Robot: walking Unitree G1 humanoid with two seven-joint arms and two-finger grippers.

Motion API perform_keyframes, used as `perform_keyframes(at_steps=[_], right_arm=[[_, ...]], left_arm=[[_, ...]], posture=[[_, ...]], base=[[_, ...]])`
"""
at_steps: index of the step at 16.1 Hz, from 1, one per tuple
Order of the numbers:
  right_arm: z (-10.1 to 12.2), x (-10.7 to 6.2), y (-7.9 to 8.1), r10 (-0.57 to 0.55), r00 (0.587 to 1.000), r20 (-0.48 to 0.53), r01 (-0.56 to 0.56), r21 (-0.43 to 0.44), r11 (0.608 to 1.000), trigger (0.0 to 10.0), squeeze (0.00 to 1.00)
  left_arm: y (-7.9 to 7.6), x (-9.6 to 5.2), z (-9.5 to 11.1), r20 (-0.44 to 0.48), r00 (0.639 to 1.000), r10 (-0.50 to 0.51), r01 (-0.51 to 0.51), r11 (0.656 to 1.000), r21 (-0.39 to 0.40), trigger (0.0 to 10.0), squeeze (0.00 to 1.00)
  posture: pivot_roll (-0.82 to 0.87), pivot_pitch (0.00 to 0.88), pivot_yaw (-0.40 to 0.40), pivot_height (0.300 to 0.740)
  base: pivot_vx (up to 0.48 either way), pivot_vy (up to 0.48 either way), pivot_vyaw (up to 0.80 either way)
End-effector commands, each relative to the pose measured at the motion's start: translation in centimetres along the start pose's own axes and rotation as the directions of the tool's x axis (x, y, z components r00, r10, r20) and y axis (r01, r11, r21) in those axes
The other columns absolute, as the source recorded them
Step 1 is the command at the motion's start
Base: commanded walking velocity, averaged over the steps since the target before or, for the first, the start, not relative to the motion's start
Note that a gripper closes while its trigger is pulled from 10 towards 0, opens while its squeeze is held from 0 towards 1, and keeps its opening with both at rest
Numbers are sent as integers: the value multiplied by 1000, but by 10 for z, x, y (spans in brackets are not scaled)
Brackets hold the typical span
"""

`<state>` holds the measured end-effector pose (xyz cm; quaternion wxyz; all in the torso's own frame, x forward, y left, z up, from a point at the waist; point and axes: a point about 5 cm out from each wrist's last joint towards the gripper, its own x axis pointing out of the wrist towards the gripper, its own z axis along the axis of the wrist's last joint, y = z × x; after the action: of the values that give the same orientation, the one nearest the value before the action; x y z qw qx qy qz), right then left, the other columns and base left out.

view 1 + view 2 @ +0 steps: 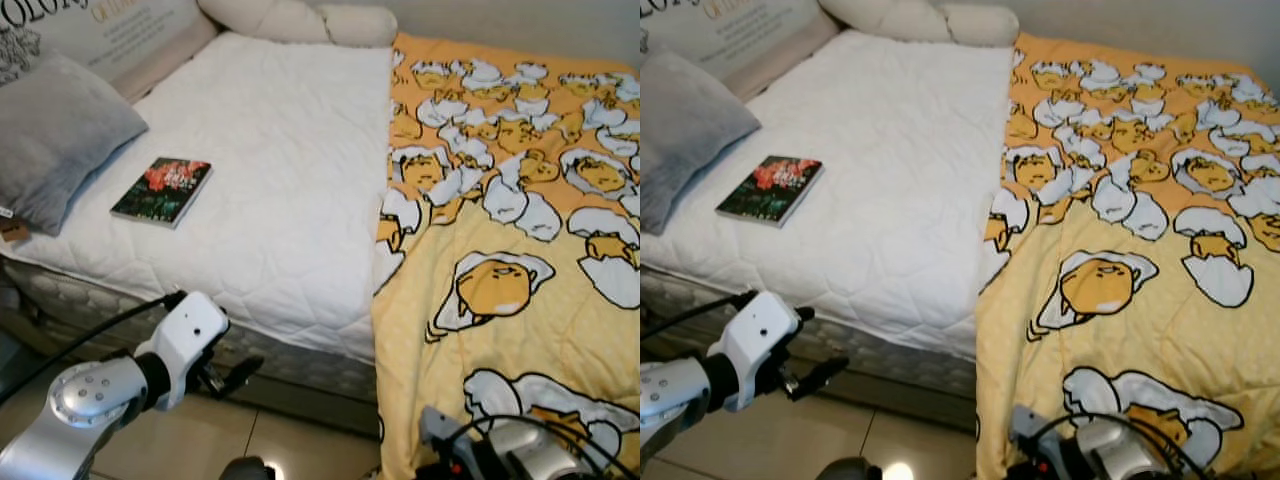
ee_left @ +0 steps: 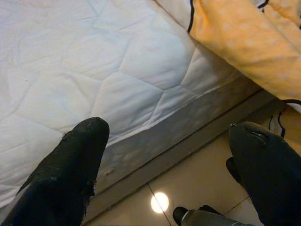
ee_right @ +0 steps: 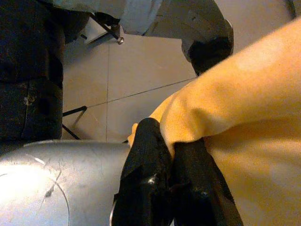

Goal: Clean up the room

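Observation:
A yellow blanket (image 1: 500, 200) printed with egg cartoons covers the right half of the bed and hangs over its front edge. The left half is bare white quilted mattress (image 1: 280, 170). A book (image 1: 161, 190) with a red flower cover lies flat on the mattress near the left. My right gripper (image 3: 171, 141) is low at the bed's front, shut on the blanket's hanging edge (image 3: 244, 108). My left gripper (image 1: 228, 376) hovers in front of the mattress's front side with its fingers (image 2: 75, 160) open and nothing between them.
A grey pillow (image 1: 55, 135) rests at the bed's left edge. A cream bolster (image 1: 300, 20) and a lettered cushion (image 1: 110, 30) lie at the head. Tiled floor (image 1: 200, 440) runs along the bed's front, below my arms.

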<state>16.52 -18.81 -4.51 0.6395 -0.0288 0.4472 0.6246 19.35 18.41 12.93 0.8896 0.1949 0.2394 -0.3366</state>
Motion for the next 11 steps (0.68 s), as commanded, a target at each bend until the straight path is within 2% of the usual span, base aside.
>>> perform_keyframes(at_steps=[1, 2, 4, 5, 6, 7, 8, 10, 11], right_arm=[[-2, 3, 0, -4, 1000, -31, 3, -13, 1000, 0, 0], [2, 12, 2, -4, 1000, 25, 3, 12, 1000, 0, 0], [7, 20, 5, 15, 999, 44, -15, -5, 1000, 0, 0], [9, 22, 3, -13, 999, 37, 14, -21, 1000, 1216, 0], [11, 23, 0, -66, 997, 29, 68, -48, 997, 10000, 0], [17, 22, -5, -119, 991, 53, 121, -35, 992, 10000, 0], [25, 20, -12, -179, 979, 98, 180, 6, 984, 10000, 1000], [38, 15, -21, -249, 951, 184, 241, 65, 968, 10000, 1000], [40, 14, -21, -238, 954, 184, 234, 44, 971, 10000, 1000]], left_arm=[[-1, 0, -1, -3, 1000, -13, 13, 1000, 7, 10000, 0], [-3, -2, -1, -1, 1000, -24, 24, 1000, 14, 10000, 0], [-5, -4, 1, -3, 999, -33, 33, 999, 25, 10000, 0], [-5, -5, 2, -2, 1000, -32, 32, 999, 27, 10000, 0], [-5, -5, 2, -1, 1000, -30, 30, 999, 29, 10000, 0], [-4, -5, 3, 0, 1000, -26, 26, 999, 30, 10000, 0], [-2, -5, 3, 2, 1000, -22, 22, 999, 30, 10000, 0], [-1, -4, 1, -1, 1000, -18, 18, 999, 29, 10000, 0], [0, -2, 0, -1, 1000, -13, 13, 1000, 27, 10000, 0]], posture=[[211, 8, -13, 740], [215, 6, -8, 740], [216, 4, -9, 740], [216, 7, -12, 740], [216, 7, -12, 740], [216, 4, -16, 740], [214, 1, -19, 740], [211, 0, -23, 740], [208, 0, -27, 740]], base=[[0, 0, 0], [0, 0, 0], [0, 0, 0], [0, 0, 0], [0, 0, 0], [0, 0, 0], [0, 0, 0], [0, 0, 0], [0, 0, 0]])
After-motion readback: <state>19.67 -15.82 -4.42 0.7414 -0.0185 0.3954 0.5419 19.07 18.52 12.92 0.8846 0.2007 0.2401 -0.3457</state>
